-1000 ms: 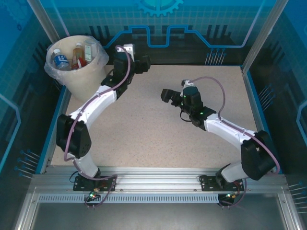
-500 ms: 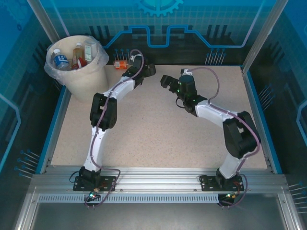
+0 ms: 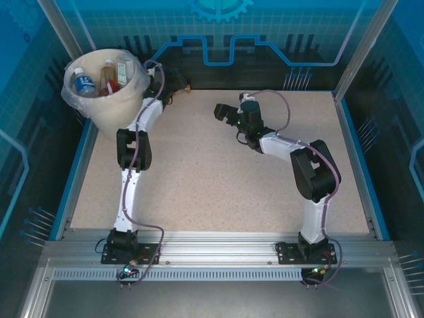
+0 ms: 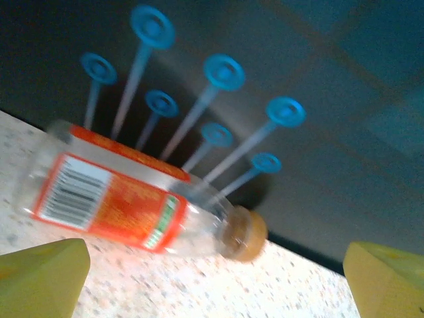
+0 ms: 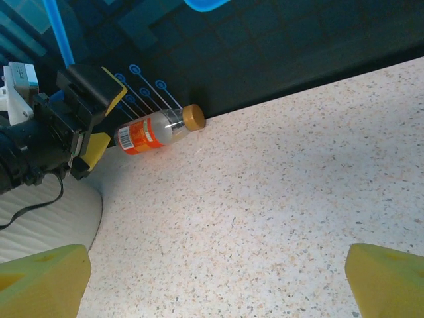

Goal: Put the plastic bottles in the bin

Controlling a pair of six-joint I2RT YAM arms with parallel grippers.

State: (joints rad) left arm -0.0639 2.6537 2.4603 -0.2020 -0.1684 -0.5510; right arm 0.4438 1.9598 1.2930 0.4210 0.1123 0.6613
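Orange bottle [image 5: 149, 132] lying flat against the dark back wall [image 5: 298, 40], bin [image 3: 112, 118] close beside, left gripper [image 5: 105, 120] wide open right at it, right gripper [image 3: 222, 111] open over the middle of the table [image 3: 199, 179]

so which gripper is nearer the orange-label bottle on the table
Left. The left gripper sits at the base end of the orange-label bottle, jaws open; the right gripper is farther out over the table.
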